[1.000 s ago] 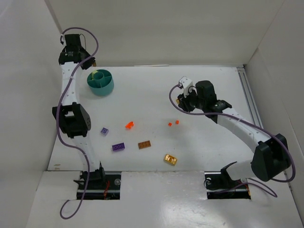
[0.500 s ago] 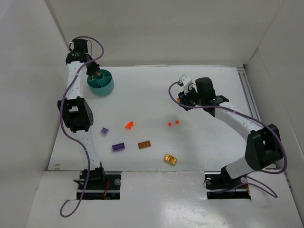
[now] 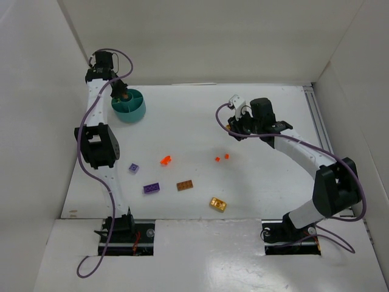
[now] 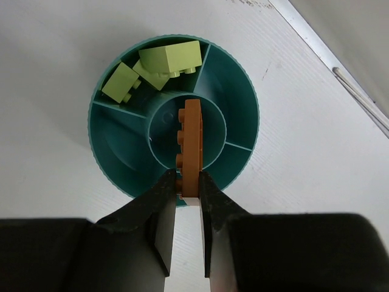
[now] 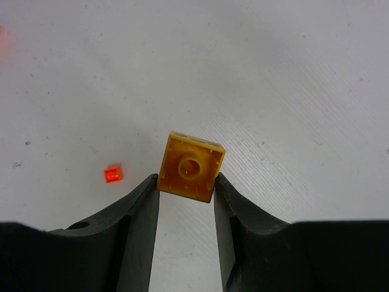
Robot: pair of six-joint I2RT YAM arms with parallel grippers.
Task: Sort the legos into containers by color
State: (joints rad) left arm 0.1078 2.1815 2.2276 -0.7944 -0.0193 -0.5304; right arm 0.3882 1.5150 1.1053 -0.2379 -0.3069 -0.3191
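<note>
Round teal tub (image 4: 240,91): three pale green bricks (image 4: 165,63) share one outer compartment; orange-brown plate (image 4: 191,143) edge-on over its centre. Yellow square brick (image 5: 190,167) raised off the table.

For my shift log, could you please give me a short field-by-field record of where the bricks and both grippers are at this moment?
Left gripper: shut on flat orange-brown plastic brick, over centre ring of round teal plastic tub
Right gripper: shut on square golden yellow plastic brick, over white table
In tub: three pale green bricks, sharing one outer compartment
Loose on table: lavender brick, purple brick, orange-brown brick, golden yellow brick, three small red-orange bricks
</note>
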